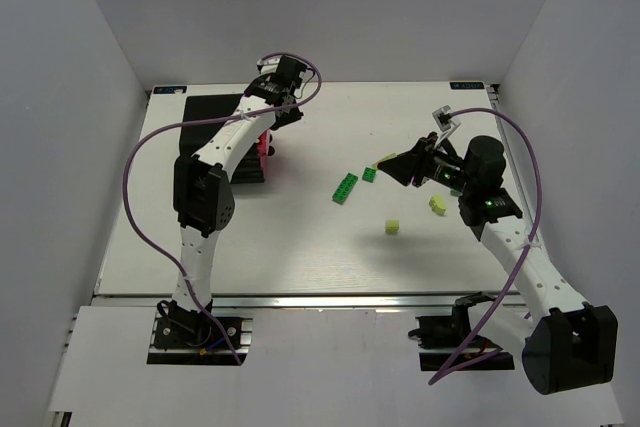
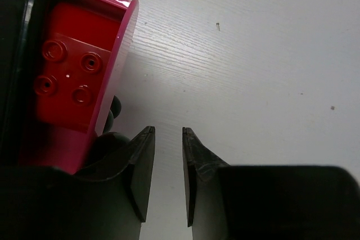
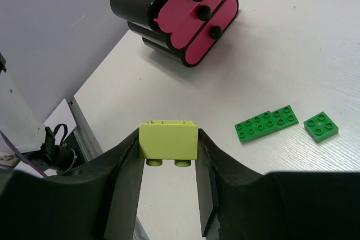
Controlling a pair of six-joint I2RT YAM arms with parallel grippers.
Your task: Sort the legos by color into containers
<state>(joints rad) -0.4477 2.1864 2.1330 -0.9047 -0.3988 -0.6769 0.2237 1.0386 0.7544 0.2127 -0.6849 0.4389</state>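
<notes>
My right gripper point(image 3: 169, 139) is shut on a pale yellow lego point(image 3: 169, 140), held upside down above the table; in the top view this gripper point(image 1: 392, 163) hovers right of the green legos. A long green strip point(image 3: 267, 123) and a small green lego point(image 3: 321, 125) lie on the table, also seen from above as the strip point(image 1: 345, 188) and the small one point(image 1: 371, 174). Two more pale yellow legos point(image 1: 393, 226) point(image 1: 438, 205) lie near the right arm. My left gripper point(image 2: 169, 133) is open and empty beside a pulled-out pink drawer point(image 2: 121, 43) holding a red lego point(image 2: 67, 71).
The black cabinet point(image 1: 215, 137) stands at the far left of the table; in the right wrist view it point(image 3: 132, 4) shows two shut pink drawers point(image 3: 194, 32) with black knobs. White walls close in the table on three sides.
</notes>
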